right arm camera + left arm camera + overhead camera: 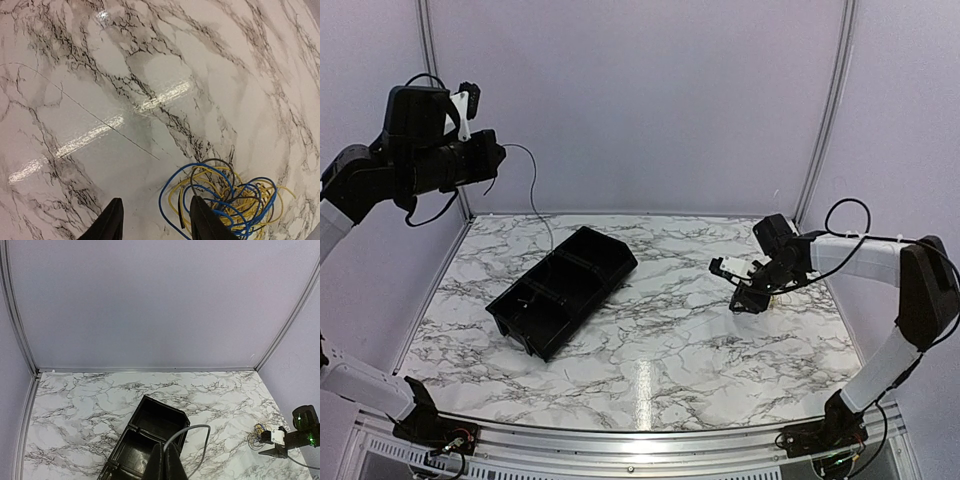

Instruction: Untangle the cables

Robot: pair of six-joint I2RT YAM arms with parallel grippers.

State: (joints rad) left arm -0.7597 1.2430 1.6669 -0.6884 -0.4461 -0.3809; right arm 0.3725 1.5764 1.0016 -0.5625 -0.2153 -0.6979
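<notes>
Left gripper [492, 152]: raised high, jaws pinched tight on one grey strand [532, 190] that trails down toward the divided black bin [565, 290]. Right gripper [156, 220]: low over the marble table [700, 330], jaws apart, gripping nothing. Cable tangle [225, 195]: blue, yellow and black loops lying on the table at the right gripper's fingertips.

Glossy marble-pattern table [720, 340], plain lilac walls [640, 90] — silver corner posts [830, 110]

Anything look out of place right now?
One grey strand hangs mid-air from the raised left fingers, trailing toward the black bin. The blue-yellow tangle lies by the open right fingers; a thin dark strand lies apart on the marble.
</notes>
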